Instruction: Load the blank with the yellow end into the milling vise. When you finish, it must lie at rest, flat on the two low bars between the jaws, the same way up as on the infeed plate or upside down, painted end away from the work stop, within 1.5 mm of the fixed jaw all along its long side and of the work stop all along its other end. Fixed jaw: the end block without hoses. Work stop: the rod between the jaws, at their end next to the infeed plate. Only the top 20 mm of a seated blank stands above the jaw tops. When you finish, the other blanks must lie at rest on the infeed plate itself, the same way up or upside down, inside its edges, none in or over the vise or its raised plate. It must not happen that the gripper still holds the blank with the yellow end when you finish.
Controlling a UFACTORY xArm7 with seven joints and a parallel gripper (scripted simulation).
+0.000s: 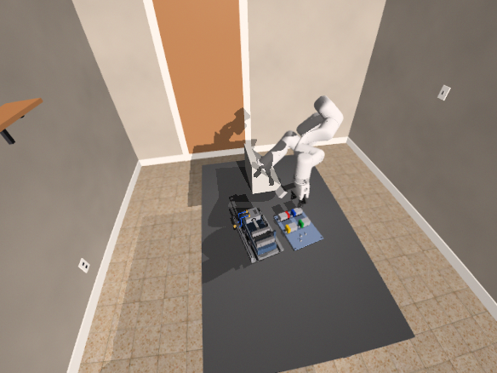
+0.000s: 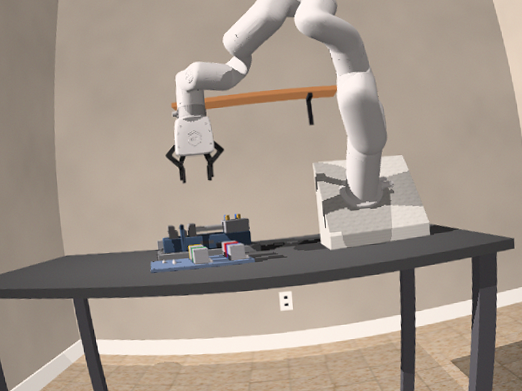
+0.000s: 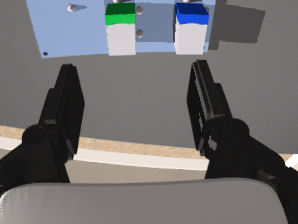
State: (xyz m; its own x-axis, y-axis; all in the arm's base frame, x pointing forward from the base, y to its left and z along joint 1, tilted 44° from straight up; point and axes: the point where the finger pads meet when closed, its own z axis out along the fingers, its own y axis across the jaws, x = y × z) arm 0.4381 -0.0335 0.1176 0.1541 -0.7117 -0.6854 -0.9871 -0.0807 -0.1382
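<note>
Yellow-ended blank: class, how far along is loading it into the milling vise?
Done: nothing yet; the grey blank with the yellow end lies on the light blue infeed plate beside the red, blue and green ones. In hand: the open black gripper hangs empty above the plate. Left: grasping it and seating it in the dark blue milling vise.

A dark grey rectangular table on four dark legs carries a white wedge-shaped pedestal block, a blue-and-grey milling vise and, just beside it, a flat light-blue infeed plate; whether they touch is unclear.
</note>
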